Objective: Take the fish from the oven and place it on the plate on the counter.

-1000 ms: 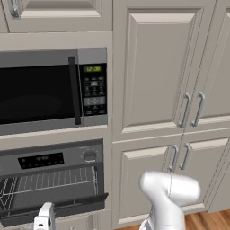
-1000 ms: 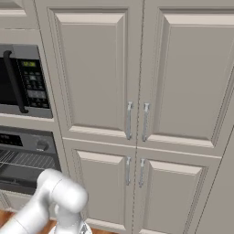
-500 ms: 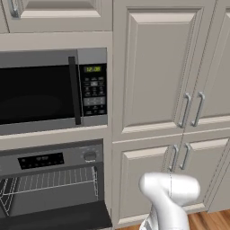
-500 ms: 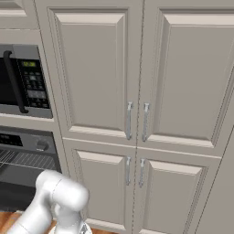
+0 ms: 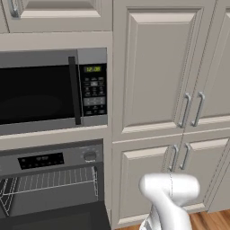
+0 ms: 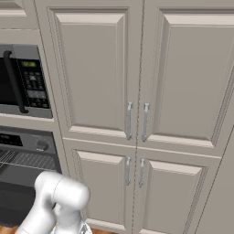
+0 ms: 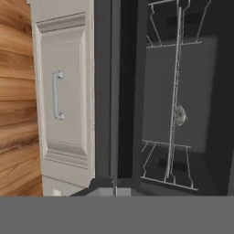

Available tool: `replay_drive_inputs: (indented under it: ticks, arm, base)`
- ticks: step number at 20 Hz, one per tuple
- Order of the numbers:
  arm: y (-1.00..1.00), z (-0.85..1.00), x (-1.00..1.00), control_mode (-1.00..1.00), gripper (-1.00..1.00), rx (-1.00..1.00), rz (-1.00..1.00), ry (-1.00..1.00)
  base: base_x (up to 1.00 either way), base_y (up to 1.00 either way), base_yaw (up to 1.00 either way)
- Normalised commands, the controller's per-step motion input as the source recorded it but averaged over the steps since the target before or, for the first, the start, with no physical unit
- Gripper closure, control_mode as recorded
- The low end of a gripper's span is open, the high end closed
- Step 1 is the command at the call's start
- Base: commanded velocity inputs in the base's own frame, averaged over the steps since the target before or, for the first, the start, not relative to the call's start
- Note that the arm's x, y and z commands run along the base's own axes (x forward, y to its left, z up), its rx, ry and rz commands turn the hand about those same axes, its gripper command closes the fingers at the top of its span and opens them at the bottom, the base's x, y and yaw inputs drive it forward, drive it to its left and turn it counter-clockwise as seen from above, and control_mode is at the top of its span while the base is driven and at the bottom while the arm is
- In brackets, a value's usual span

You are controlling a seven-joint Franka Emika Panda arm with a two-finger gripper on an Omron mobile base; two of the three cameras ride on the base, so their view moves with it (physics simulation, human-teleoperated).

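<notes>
Both base views face the cabinet wall, sharing the open oven (image 5: pixel 54 188) and microwave (image 5: pixel 49 90); hand view, rolled sideways, looks closely into oven.

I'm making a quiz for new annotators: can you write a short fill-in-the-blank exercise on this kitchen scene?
1. The dark grey built-in oven sits directly below the black-windowed ____.
2. The oven's door is ____, baring its wire rack.
3. In the hand view, a small silvery-grey fish lies on the oven's wire ____.
4. The beige cabinet doors beside the oven are all ____.

Missing words: microwave; open; rack; closed
</notes>
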Motion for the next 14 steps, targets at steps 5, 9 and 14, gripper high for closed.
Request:
replay_drive_inputs:
  ticks: [5,9,14]
  arm:
    - [0.00,0.68,-0.84,-1.00,1.00,0.00,0.12,-0.08]
    - [0.00,0.80,-0.74,-1.00,1.00,0.03,0.08,-0.03]
    - [0.00,0.87,-0.34,-1.00,1.00,0.04,0.08,-0.01]
  base:
    - [0.00,0.00,0.00]
    - [0.00,0.00,0.00]
    - [0.00,0.00,0.00]
